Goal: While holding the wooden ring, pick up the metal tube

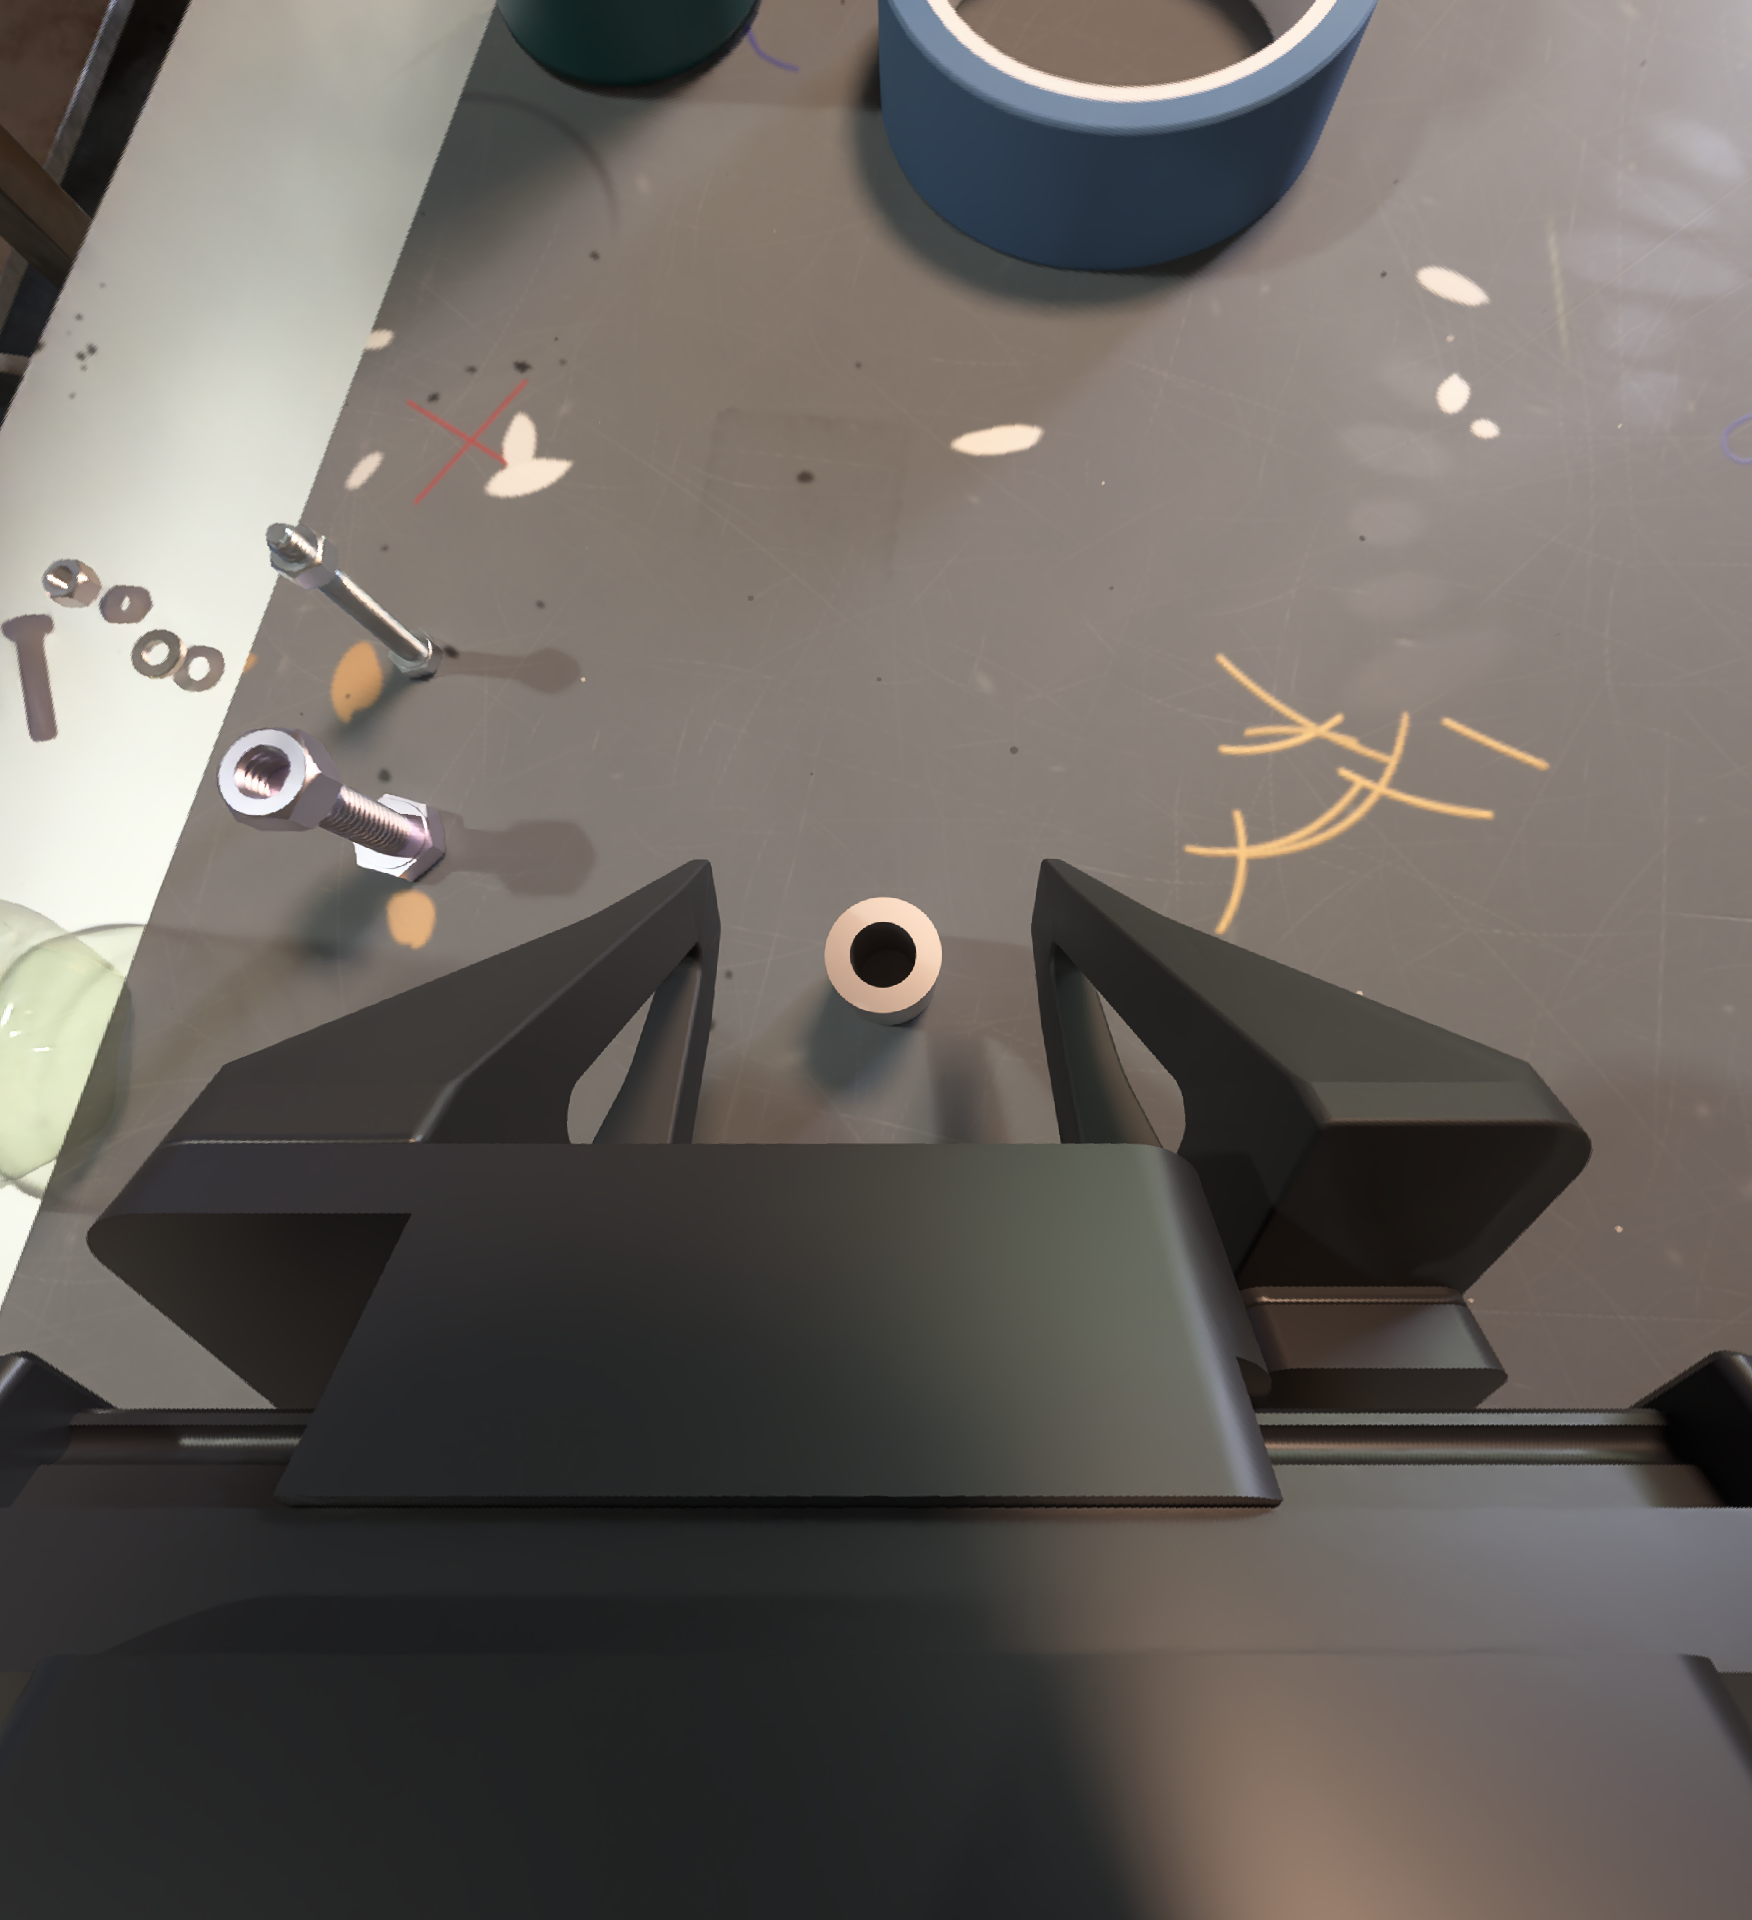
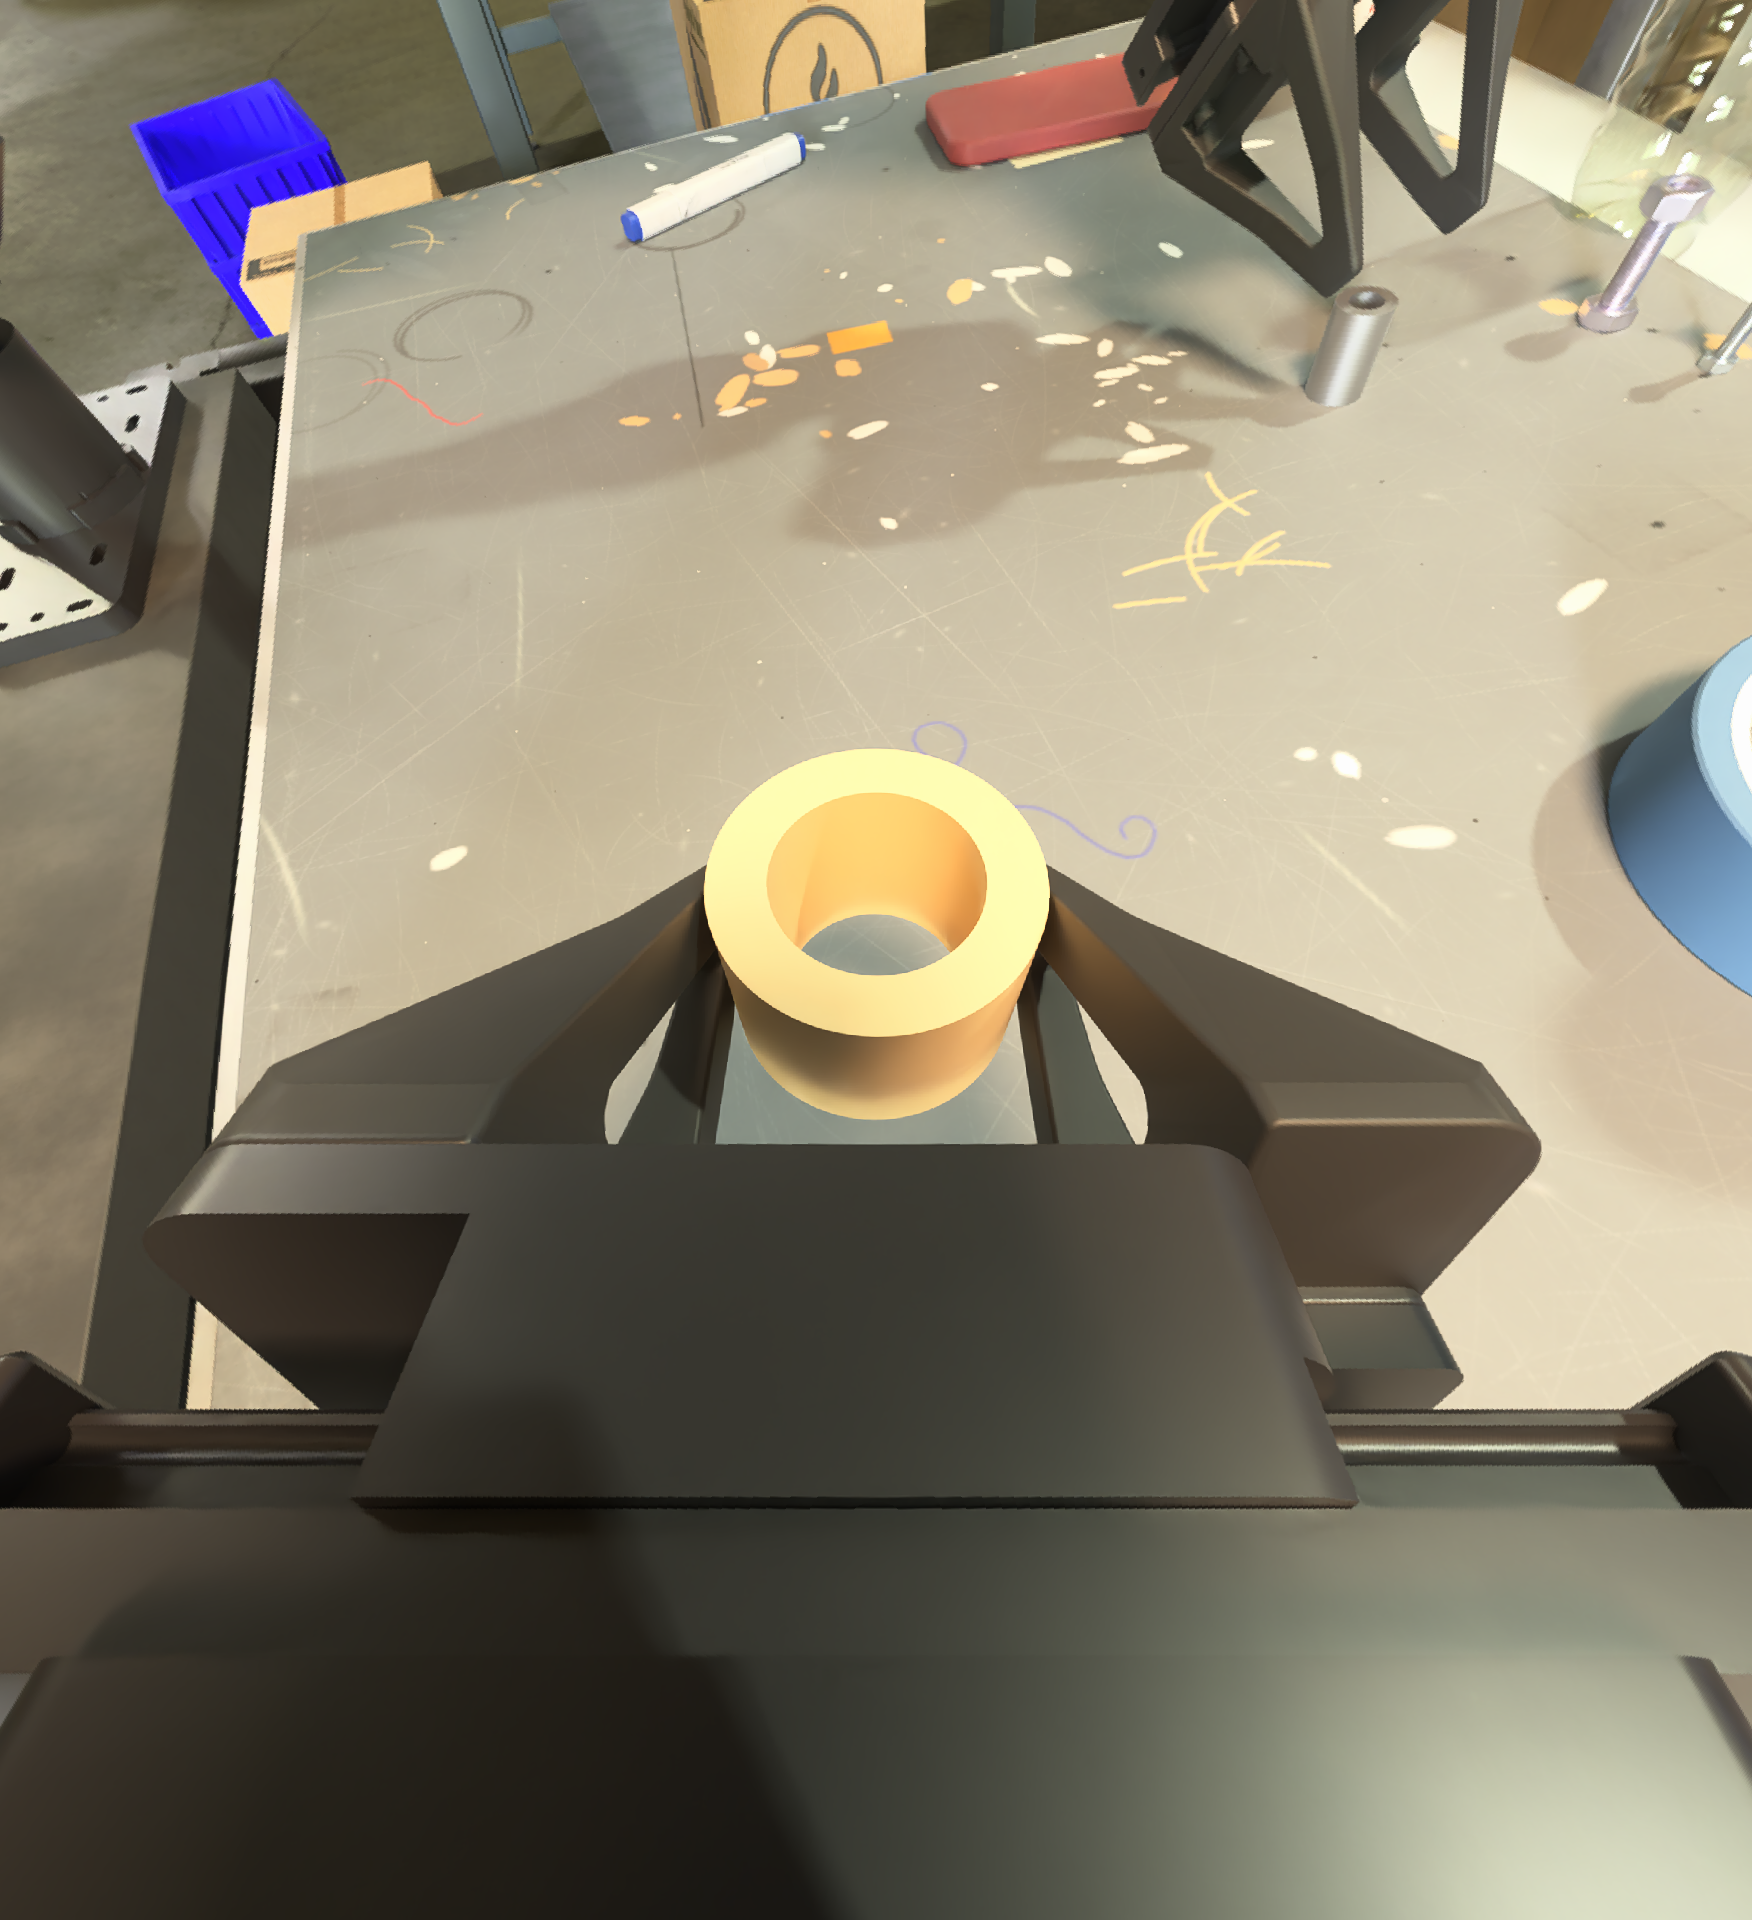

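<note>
While the wooden ring (image 2: 874,930) is kept clamped between the fingers of the right tool (image 2: 877,914), clear of the table (image 2: 643,644), the metal tube (image 1: 883,958) stands upright on the table, centred below the wide-open, empty left tool (image 1: 877,914). The left tool is best lowered straight, both fingers kept clear until the tube's wall is flanked, then closed evenly so the tube is not tipped.

pale yellow wooden ring (image 2: 874,925), grey metal tube (image 1: 883,958), blue tape roll (image 1: 1111,135)
</note>
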You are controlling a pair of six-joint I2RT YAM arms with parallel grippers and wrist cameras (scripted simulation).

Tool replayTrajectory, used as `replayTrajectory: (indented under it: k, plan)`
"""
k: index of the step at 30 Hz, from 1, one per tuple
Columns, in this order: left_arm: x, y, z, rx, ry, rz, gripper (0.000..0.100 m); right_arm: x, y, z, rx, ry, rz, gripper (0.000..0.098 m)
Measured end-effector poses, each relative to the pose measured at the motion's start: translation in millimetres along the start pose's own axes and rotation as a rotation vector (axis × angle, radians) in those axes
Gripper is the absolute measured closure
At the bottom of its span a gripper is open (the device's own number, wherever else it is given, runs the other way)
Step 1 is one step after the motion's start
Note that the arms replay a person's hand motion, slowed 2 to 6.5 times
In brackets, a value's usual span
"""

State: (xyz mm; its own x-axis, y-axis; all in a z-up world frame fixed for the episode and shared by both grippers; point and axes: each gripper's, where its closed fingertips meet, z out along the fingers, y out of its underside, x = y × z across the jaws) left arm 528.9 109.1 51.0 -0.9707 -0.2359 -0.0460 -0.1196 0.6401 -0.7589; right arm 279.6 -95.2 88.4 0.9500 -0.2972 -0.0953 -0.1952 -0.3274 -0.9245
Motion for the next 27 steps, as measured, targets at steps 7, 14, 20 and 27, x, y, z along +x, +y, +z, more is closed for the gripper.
replayTrajectory:
  k: [7,14,20,27]
  plan:
    - [-1,6,6,-0.019,0.0,-0.001,0.05,0,0,0,0.0,0.0,0.0,0.0533]
    - [-2,13,10,-0.041,-0.003,-0.003,0.053,0,0,0,-0.002,-0.002,-0.002,0.0533]
    - [-2,15,12,-0.048,-0.003,-0.003,0.057,-1,0,1,-0.004,-0.005,-0.003,0.0533]
    - [-2,15,14,-0.053,0.0,-0.002,0.064,-1,1,1,-0.006,-0.008,-0.003,0.0533]
